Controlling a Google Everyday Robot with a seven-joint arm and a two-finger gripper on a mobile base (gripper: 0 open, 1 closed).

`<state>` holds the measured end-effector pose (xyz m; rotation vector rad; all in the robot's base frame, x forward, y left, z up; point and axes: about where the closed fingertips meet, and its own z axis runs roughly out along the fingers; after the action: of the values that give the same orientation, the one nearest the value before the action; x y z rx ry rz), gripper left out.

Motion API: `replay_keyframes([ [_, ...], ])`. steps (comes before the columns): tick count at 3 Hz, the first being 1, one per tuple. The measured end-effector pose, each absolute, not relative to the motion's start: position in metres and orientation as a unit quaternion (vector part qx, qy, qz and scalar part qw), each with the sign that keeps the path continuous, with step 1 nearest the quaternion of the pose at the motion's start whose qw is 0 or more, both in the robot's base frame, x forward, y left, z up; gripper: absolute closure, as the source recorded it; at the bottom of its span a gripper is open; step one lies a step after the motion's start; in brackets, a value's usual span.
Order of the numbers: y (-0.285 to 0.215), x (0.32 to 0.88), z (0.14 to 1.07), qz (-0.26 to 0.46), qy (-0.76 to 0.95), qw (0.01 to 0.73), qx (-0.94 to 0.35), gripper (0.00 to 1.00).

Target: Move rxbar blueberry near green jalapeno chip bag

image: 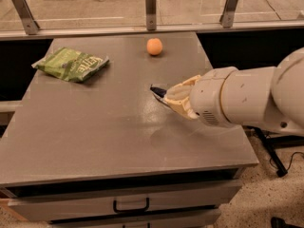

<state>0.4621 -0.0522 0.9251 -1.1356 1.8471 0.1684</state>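
The rxbar blueberry point(158, 91) shows as a dark navy tip sticking out of my cream-fingered gripper point(167, 97), right of the table's middle. The gripper is shut on the bar and appears to hold it well above the grey tabletop point(104, 127); most of the bar is hidden by the fingers. The green jalapeno chip bag point(71, 64), light green with white lettering, lies flat at the far left of the table, well apart from the gripper. My white arm point(251, 99) reaches in from the right.
A small orange ball point(154, 46) sits near the table's far edge, behind the gripper. Metal posts point(150, 8) and a glass rail run along the back. A drawer with a black handle point(130, 206) is below the front edge.
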Motion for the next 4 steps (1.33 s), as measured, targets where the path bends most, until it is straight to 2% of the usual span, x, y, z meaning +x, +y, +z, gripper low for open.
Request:
replay_keyframes([
  [1, -0.039, 0.465, 0.925, 0.077, 0.742, 0.469, -0.472, 1.0],
  [4, 0.064, 0.514, 0.923, 0.106, 0.66, 0.503, -0.548, 1.0],
])
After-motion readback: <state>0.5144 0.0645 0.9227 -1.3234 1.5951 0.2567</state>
